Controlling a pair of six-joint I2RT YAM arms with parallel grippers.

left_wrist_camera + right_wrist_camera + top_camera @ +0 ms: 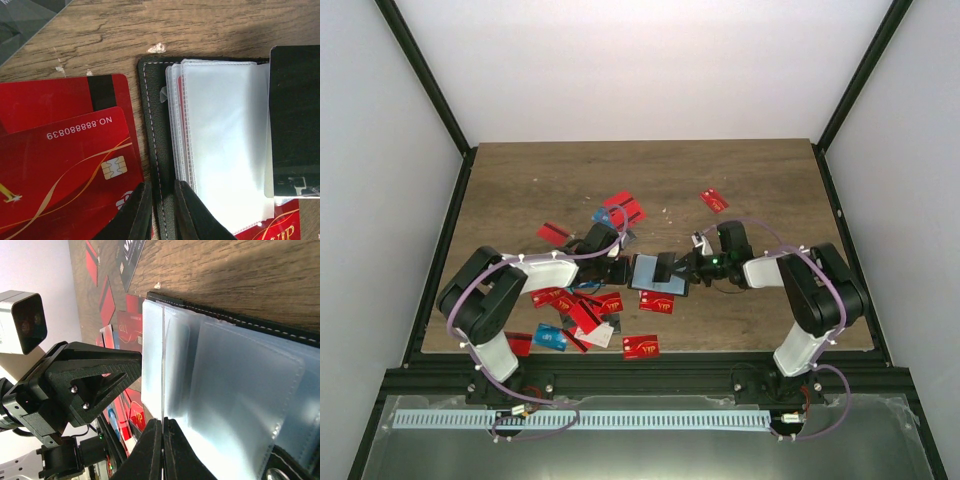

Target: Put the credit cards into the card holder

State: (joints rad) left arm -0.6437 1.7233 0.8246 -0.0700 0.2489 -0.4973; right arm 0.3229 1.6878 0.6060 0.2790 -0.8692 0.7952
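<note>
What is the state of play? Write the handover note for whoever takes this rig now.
Fingers of the left gripper are partly open around the left cover edge of the card holder, which lies open on the table.
Fingers of the right gripper are shut on a clear sleeve of the holder.
The credit cards lie loose, mostly left of the holder; neither gripper holds one.
Done: holder open and held.
Left: no card clearly shows in a sleeve, so load them all.

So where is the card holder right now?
In the top view the card holder lies open mid-table between the left gripper and right gripper, red credit cards scattered just left of it.
</note>
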